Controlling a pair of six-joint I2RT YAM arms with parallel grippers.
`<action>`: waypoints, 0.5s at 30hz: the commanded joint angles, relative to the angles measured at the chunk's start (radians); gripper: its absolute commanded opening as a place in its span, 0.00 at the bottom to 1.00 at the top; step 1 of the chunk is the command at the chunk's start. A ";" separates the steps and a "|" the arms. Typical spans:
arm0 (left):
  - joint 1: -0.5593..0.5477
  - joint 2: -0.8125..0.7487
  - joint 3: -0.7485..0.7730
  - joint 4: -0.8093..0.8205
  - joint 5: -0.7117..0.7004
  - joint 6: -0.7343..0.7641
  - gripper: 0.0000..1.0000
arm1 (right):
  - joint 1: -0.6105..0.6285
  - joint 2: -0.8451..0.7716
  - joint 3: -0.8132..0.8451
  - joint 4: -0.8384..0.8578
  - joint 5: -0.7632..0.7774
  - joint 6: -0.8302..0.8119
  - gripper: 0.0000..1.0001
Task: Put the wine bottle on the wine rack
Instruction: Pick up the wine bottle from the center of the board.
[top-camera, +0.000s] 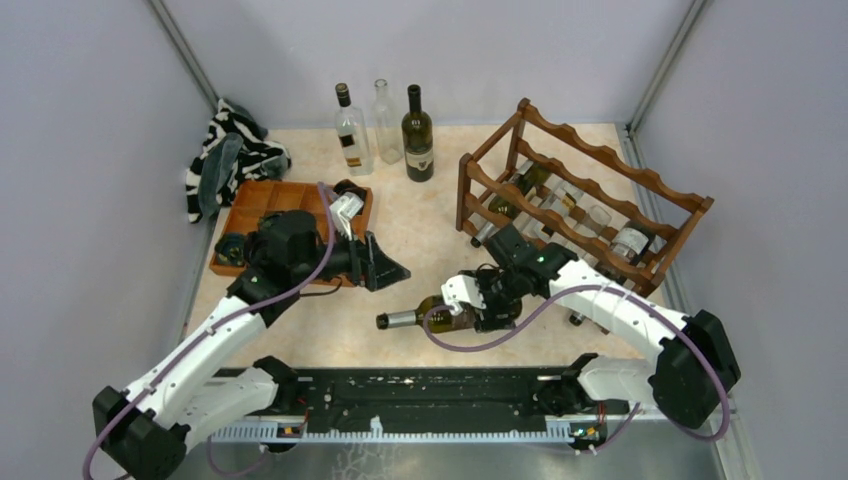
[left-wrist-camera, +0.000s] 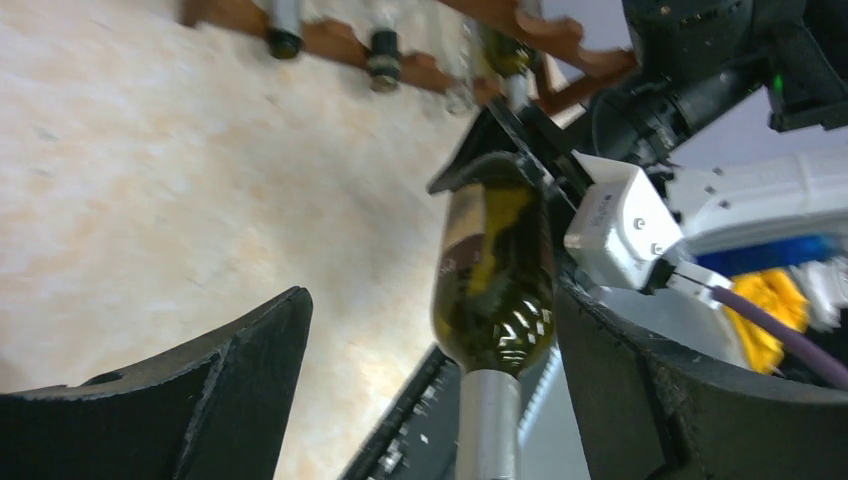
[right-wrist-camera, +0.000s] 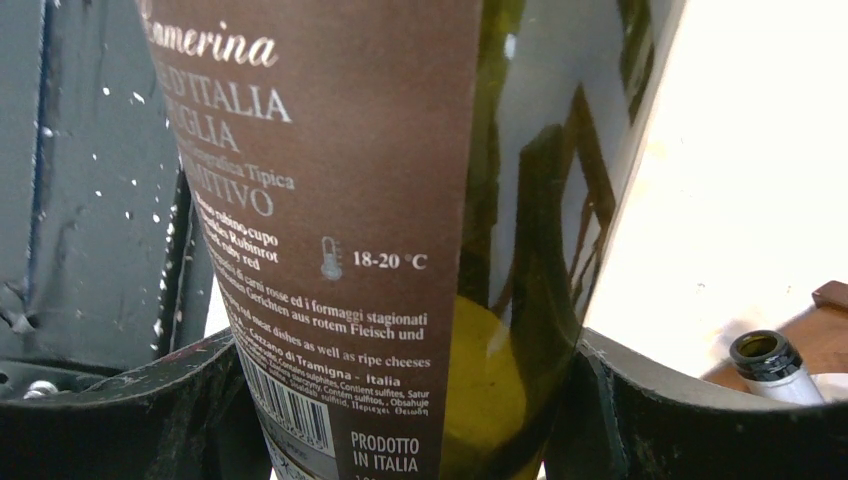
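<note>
Far to the left of the left claw (top-camera: 392, 268), a black-and-white striped cloth (top-camera: 228, 155) lies bunched against the wall. An orange-brown compartment tray (top-camera: 262, 203) sits just behind that claw's wrist, with small items in it that cannot be made out.

The left claw is released. Its jaws stand wide with nothing between them, and it points toward the right claw.

Three upright bottles (top-camera: 386, 125) stand in a row beyond the left claw, near the back wall and well apart from both claws.

The wine bottle (top-camera: 425, 314) lies sideways between the two claws. Its neck points toward the left claw but stops short of it. Whether it rests on the tabletop (top-camera: 420, 225) cannot be told.

The right claw (top-camera: 482, 302) is clenched on the wine bottle's body. The right wrist view shows both fingers (right-wrist-camera: 690, 410) pressed against the glass on either side of the brown label.

The wine rack (top-camera: 600, 150) stands behind and to the right of the right claw. Several stored bottles (top-camera: 630, 241) lie on its lower rails with their necks facing that claw. Its top rails are bare.
</note>
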 joint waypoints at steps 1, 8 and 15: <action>0.008 0.070 -0.023 0.053 0.256 -0.137 0.92 | 0.050 -0.046 0.068 0.013 0.066 -0.090 0.00; 0.008 0.075 -0.110 0.087 0.389 -0.186 0.92 | 0.086 -0.048 0.102 0.013 0.150 -0.109 0.00; 0.008 0.105 -0.281 0.378 0.558 -0.341 0.95 | 0.094 -0.024 0.140 0.010 0.189 -0.117 0.00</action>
